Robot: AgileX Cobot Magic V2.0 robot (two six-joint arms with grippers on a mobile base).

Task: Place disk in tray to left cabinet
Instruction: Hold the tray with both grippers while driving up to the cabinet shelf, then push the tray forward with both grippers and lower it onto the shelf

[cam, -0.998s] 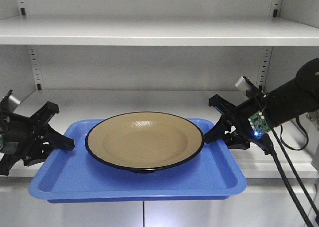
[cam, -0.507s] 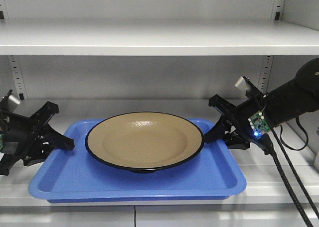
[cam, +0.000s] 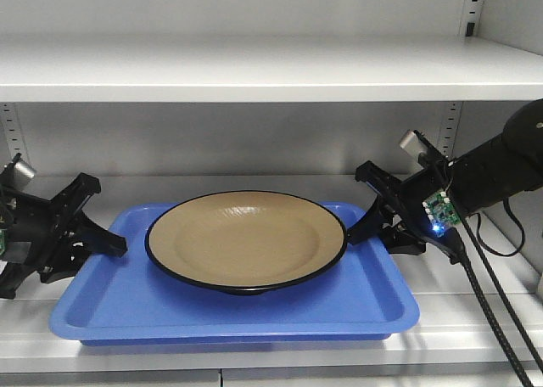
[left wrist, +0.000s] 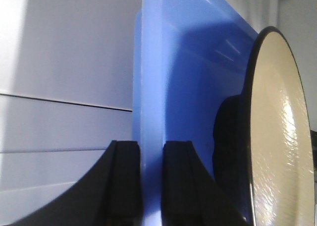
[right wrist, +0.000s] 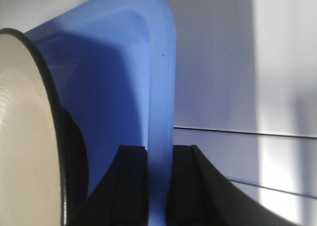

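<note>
Against the cabinet [cam: 254, 64], tray [cam: 127, 306] no lower than before.

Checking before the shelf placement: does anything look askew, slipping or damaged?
Nothing stands out. The disk sits centred and level in the tray. The left hand and right hand each clamp a short-side lip. No spill or visible damage.
</note>
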